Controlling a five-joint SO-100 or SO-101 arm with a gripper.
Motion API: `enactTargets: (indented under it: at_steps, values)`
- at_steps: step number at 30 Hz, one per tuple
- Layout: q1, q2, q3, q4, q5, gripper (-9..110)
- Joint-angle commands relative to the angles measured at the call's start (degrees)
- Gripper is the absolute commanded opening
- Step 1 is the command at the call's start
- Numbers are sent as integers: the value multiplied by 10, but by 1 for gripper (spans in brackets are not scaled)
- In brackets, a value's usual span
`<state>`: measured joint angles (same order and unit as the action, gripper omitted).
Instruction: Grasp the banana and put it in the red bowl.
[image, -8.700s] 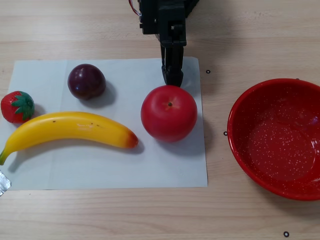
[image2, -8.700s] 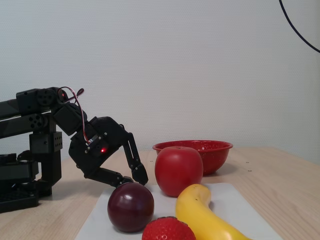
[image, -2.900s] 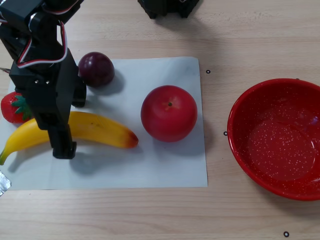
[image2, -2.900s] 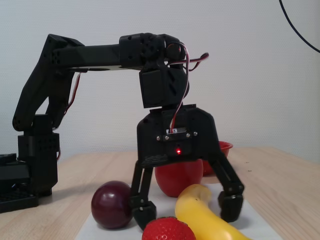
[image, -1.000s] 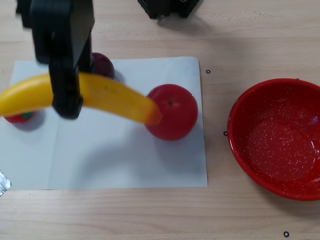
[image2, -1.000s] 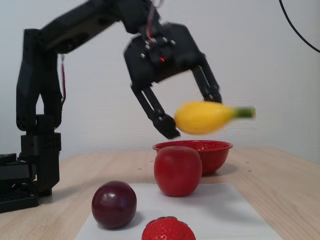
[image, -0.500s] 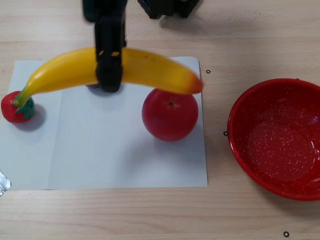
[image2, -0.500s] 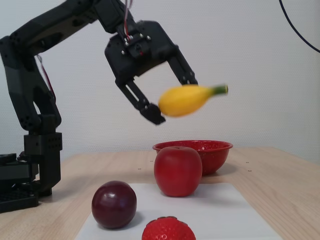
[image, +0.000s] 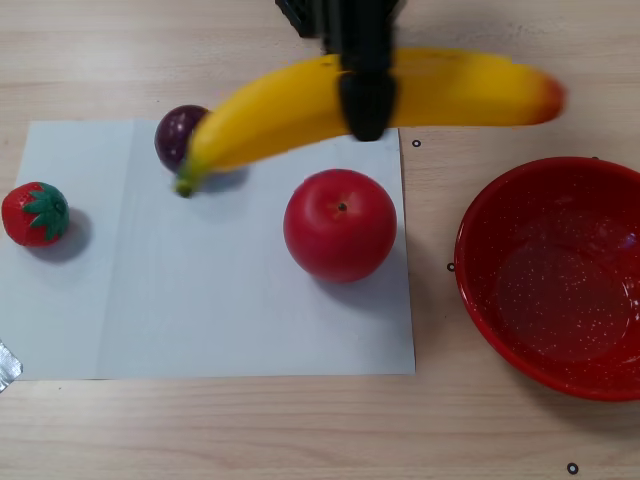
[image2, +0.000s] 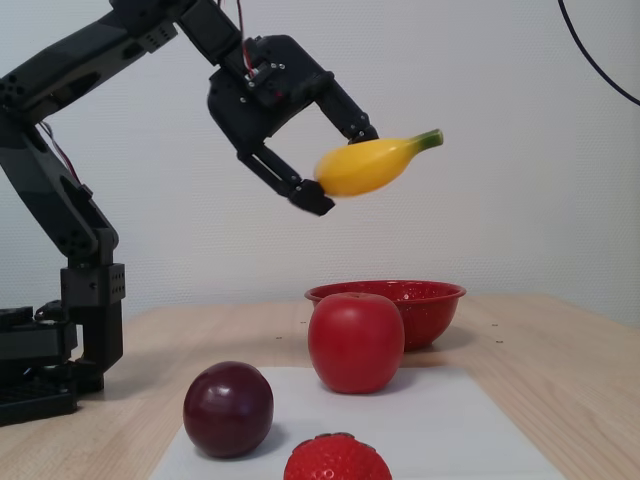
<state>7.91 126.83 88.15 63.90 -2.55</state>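
Gripper (image2: 322, 168) clamped on the banana (image2: 372, 165), lifted well above the table
Glossy, stiff, light toy: mid-length hold balances it; the red bowl (image: 552, 275) lies below, toward its orange tip

The long, curved, glossy yellow toy banana (image: 300, 105) was up in the air, well clear of the table, lying roughly level, with its greenish stem on the left and its orange-red tip on the right in the other view. The big round glossy red bowl (image: 500, 300), white-speckled inside, sat upright and empty on the wooden tabletop, off to the right.
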Motion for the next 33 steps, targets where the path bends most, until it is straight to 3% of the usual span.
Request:
enactTargets:
  at_steps: [1, 16, 24, 29, 33]
  values:
    - [29, 47, -36, -54, -12, 0]
    - [201, -65, -6, -259, -24, 0]
    - [233, -165, -40, -269, 8, 7]
    - [249, -228, -107, -203, 42, 21]
    - [251, -257, -159, -153, 44, 25]
